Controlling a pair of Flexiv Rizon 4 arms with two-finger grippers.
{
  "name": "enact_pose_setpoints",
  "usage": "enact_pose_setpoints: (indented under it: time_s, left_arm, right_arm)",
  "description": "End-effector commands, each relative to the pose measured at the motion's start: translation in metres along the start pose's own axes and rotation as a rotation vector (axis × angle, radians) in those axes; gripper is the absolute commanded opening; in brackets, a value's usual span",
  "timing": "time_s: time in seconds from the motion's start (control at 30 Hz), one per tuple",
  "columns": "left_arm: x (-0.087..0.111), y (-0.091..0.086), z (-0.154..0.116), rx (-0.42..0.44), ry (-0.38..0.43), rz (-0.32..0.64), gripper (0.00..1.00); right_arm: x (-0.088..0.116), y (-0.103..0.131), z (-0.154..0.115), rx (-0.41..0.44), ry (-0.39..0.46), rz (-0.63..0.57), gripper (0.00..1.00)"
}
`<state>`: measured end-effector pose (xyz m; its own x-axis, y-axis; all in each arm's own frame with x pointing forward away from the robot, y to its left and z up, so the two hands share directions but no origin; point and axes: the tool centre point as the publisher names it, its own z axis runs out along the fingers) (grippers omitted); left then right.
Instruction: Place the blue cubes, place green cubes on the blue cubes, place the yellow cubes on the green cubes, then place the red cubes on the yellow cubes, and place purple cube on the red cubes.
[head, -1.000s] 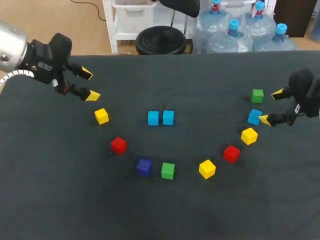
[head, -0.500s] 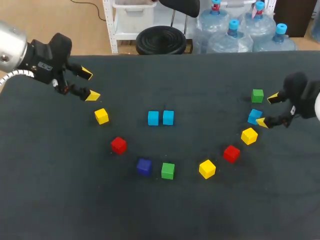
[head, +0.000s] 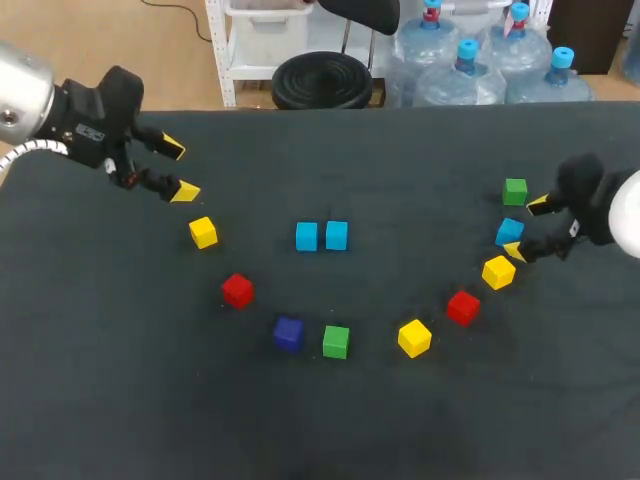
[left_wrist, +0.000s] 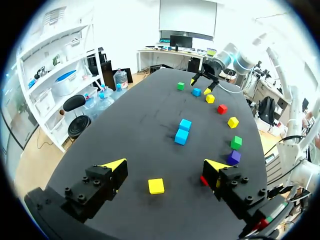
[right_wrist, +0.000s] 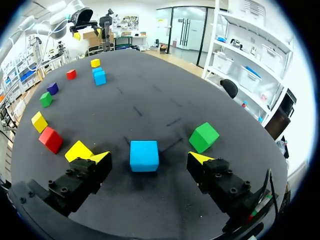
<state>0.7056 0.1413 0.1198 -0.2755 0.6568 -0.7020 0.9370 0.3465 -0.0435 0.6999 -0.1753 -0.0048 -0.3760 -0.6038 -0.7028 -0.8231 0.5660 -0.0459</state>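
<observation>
So the dark surface (head: 330, 420) looks matte and a bit felt-like, with the cubes strewn over it in a loose arc. The right claw (head: 525, 227) sits low at the right end of that arc, spread wide with nothing gripped. The lone blue cube (head: 509, 232) lies right between its two yellow tips, just ahead of them. In the right wrist view there's a clear gap on each side, so no contact that I can see. That's the relation that matters: the cube is already bracketed and roughly square to the fingers, and being a cube it has no long axis to fuss over, so I'd guess closing in is all it needs. The right arm is by far the nearer one. The left claw (head: 179, 169) hangs over the far left corner, also wide open and empty, with a yellow cube (head: 203, 232) near it. The blue pair (head: 321, 236) sits side by side mid-surface, well apart from the lone one. A green cube (head: 515, 190) sits just beyond the right claw and another yellow one (head: 498, 271) just on its near side. All the cubes look crisp-edged, smooth and solid-coloured, probably hard and easy to pinch
</observation>
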Motion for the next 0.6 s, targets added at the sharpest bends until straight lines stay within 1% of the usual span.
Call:
enact_pose_setpoints:
  time_s: [0.03, 0.13, 0.17, 0.2, 0.27, 0.4, 0.47, 0.5, 0.6]
  left_arm:
    - [0.0015, -0.0006, -0.0004, -0.001, -0.006, 0.003, 1.0]
    - [0.0015, -0.0006, -0.0004, -0.001, -0.006, 0.003, 1.0]
    - [0.0015, -0.0006, -0.0004, -0.001, -0.006, 0.003, 1.0]
    - [0.0015, -0.0006, -0.0004, -0.001, -0.006, 0.003, 1.0]
    - [0.0015, -0.0006, -0.0004, -0.001, -0.006, 0.003, 1.0]
    - [0.0015, -0.0006, -0.0004, -0.001, -0.006, 0.003, 1.0]
    - [0.0015, -0.0006, -0.0004, -0.001, -0.006, 0.003, 1.0]
    - [0.0015, -0.0006, -0.0004, -0.001, -0.006, 0.003, 1.0]
    - [0.0015, -0.0006, -0.0004, -0.001, -0.006, 0.003, 1.0]
  right_arm:
    - [0.0006, 0.0008, 0.0038, 0.001, -0.001, 0.002, 0.83]
    - [0.0009, 0.0009, 0.0047, -0.002, 0.001, 0.003, 0.63]
    - [0.0009, 0.0009, 0.0048, -0.003, 0.001, 0.003, 0.58]
    - [0.0007, 0.0009, 0.0049, -0.003, 0.001, 0.003, 0.5]
    - [0.0006, 0.0009, 0.0051, -0.005, 0.001, 0.003, 0.47]
    - [0.0021, 0.0014, 0.0074, -0.008, 0.004, 0.005, 0.46]
    - [0.0027, 0.0014, 0.0083, -0.009, 0.004, 0.007, 0.4]
    - [0.0029, 0.0015, 0.0087, -0.01, 0.003, 0.008, 0.35]
    - [0.0032, 0.0012, 0.0101, -0.012, 0.001, 0.01, 0.06]
